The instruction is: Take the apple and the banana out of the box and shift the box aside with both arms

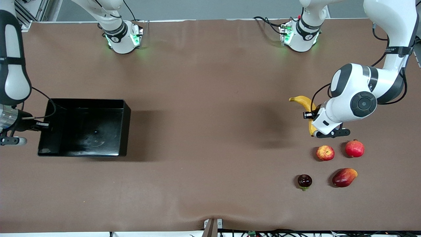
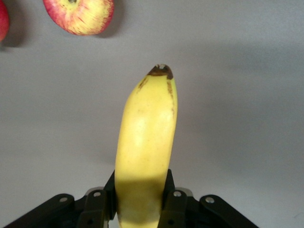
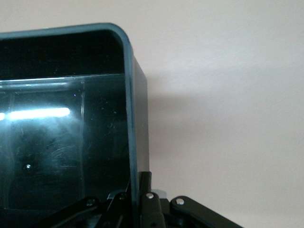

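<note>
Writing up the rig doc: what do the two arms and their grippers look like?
Both arms are glossy white shells with black-grey joint bands. The left arm has a round dark cap on its wrist joint and thin black cables looped along it. The right arm has a black cable trailing to its silver wrist. Bases glow green. The left gripper and right gripper are black, with silver screws in their linkages.

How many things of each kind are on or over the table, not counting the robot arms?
Banana, held in the left pincer: 1
Apple: 1
Round red fruit beside the apple: 1
Mango: 1
Dark maroon fruit: 1
Black tray, its wall gripped by the right pincer: 1
Total: 6
</note>
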Tool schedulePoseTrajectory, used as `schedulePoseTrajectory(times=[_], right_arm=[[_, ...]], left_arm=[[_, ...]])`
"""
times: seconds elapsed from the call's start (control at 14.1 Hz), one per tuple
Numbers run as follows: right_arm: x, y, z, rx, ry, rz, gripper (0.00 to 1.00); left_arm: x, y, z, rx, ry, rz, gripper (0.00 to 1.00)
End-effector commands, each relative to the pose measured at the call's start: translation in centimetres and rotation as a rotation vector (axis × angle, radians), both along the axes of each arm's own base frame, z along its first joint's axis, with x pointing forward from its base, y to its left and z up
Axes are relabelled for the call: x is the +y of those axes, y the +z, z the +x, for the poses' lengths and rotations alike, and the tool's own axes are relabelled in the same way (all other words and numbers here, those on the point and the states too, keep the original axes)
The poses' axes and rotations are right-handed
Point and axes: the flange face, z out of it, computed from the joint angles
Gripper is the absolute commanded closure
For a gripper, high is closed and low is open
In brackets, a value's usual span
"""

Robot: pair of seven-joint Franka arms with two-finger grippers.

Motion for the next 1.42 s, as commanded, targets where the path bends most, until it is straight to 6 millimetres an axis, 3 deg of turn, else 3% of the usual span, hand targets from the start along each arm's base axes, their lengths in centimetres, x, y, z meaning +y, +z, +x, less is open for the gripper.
schedulePoseTrajectory(times=[0.0,0.21,0.35,0.71,0.92,0.99,1.06,1.13,1.34], right_arm=[[-4.3,-3.0,-0.1,-0.045,-0.02,-0.013,1.0],[-6.8,-6.3,-0.1,-0.07,-0.061,-0.021,1.0],[-7.4,-7.0,0.4,-0.087,-0.07,-0.029,1.0],[-8.0,-10.2,1.9,-0.085,-0.102,0.02,1.0],[-7.9,-11.5,2.7,-0.095,-0.091,0.048,1.0],[-7.8,-11.4,2.7,-0.096,-0.069,0.044,0.58],[-8.0,-11.3,2.7,-0.104,-0.038,0.043,0.01],[-8.2,-11.2,2.7,-0.111,-0.005,0.039,0.0],[-8.4,-7.5,4.8,-0.187,0.135,-0.006,0.0]], left_arm=[[-0.2,-0.5,-0.2,0.003,0.004,-0.023,1.0],[1.8,-1.7,0.1,0.02,0.076,-0.019,1.0],[4.0,-2.3,0.2,0.03,0.195,0.001,1.0],[11.3,-5.9,0.8,0.073,0.484,-0.003,1.0],[11.6,-7.3,0.9,0.081,0.634,0.022,1.0],[11.7,-7.6,1.1,0.07,0.679,0.036,1.0],[11.7,-8.3,1.3,0.062,0.703,0.033,1.0],[11.9,-8.8,1.5,0.048,0.717,0.025,1.0],[13.7,-10.1,1.9,0.008,0.743,0.038,1.0]])
